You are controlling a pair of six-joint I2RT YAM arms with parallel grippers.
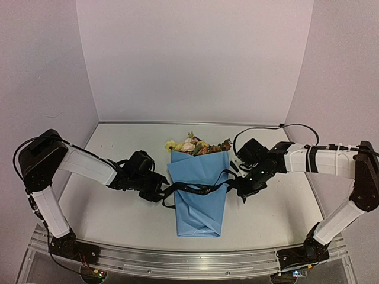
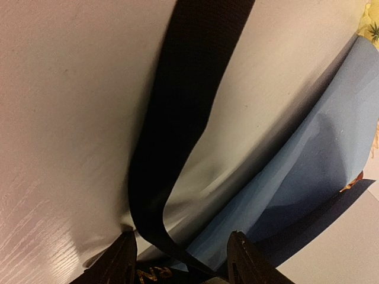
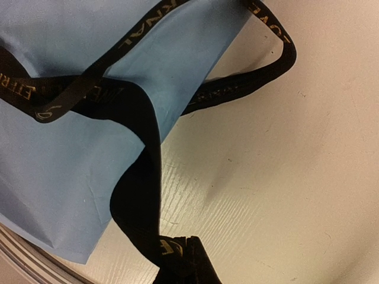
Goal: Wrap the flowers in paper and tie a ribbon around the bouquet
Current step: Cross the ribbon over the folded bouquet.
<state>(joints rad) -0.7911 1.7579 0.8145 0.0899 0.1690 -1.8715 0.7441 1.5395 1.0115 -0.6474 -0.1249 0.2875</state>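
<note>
**Ribbon stretched across the bouquet, one end pinched**

From above, the bouquet (image 1: pixel 198 204), a light-blue paper cone, lies on the white table (image 1: pixel 118 219) between the two grippers, with its yellow, pink and orange flowers (image 1: pixel 195 145) on the far side of them. The narrow black lettered ribbon (image 1: pixel 198 189) crosses its waist from the left gripper (image 1: pixel 161 192) to the right gripper (image 1: pixel 241 188).

Left wrist view: the fingers (image 2: pixel 121 260) stand apart with the ribbon running between them, and the blue paper (image 2: pixel 320 165) is ahead to the right.

Right wrist view: the jaws are closed on the ribbon's end, and the cone is ahead to the left.
</note>
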